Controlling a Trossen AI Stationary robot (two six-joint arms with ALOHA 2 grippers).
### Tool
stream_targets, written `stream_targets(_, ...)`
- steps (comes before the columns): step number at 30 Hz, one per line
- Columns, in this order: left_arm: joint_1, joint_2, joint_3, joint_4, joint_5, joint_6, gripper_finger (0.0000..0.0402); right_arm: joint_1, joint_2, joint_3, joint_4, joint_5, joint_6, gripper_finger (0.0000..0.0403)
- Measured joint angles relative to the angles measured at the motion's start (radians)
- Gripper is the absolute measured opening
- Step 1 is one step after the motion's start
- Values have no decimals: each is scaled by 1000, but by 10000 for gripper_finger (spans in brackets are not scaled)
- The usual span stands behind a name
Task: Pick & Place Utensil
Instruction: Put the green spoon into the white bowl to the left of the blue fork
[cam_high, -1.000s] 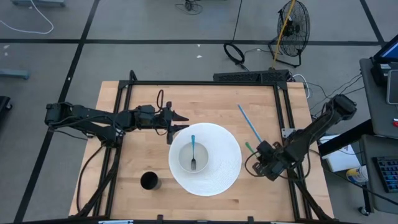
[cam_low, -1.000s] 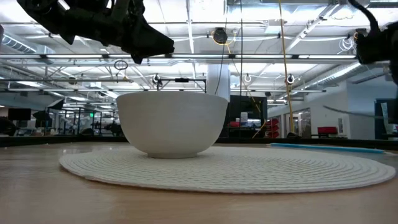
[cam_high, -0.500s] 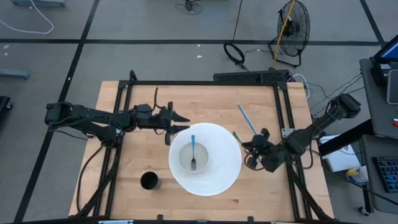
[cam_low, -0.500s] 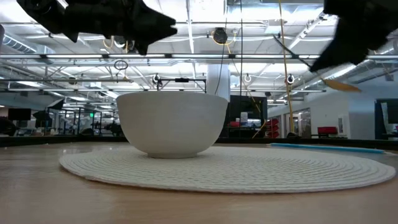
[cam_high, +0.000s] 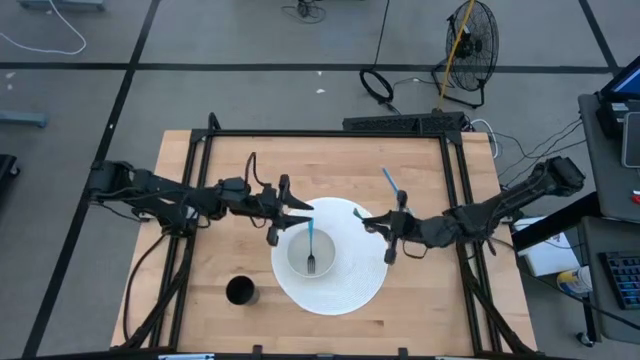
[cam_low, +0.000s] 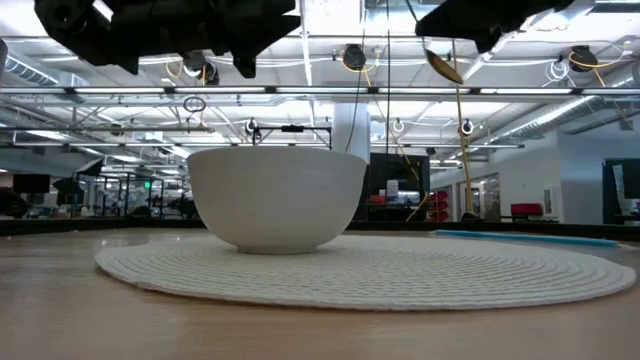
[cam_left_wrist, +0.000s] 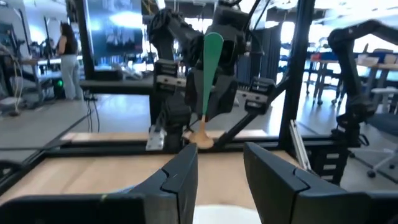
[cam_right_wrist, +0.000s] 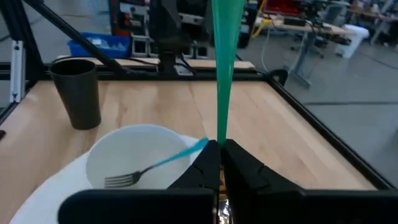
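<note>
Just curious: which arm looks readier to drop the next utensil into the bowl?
The right: its claw already grips the green utensil near the bowl. The left claw hovers open and empty.

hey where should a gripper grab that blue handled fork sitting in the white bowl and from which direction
Grip the blue-handled fork by its slim blue handle, where it leans on the far rim of the white bowl, coming straight down from above. The tines lie down in the bowl, so the raised handle is probably the only part with room around it. The open left gripper hovers nearest; the right gripper holds a green-handled utensil.
</note>
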Motion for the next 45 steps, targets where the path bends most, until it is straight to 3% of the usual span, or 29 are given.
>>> stream_targets(5,1,80,35,85,-24,-13,142,-49,59,0,107,-63,-60,0)
stream_targets(11,2,186,151,35,-34,-20,177,-109,158,0,251,-181,-111,0)
stream_targets(20,1,272,238,11,-27,-39,235,-153,221,0,325,-181,-121,0)
stream_targets(28,2,271,241,25,-37,-41,250,-163,240,0,371,-181,-138,0)
stream_targets(36,2,271,241,37,-90,-52,219,-180,266,-1,376,-210,-131,0)
stream_targets(45,2,271,241,40,-88,-41,132,-181,263,-1,385,-208,-132,0)
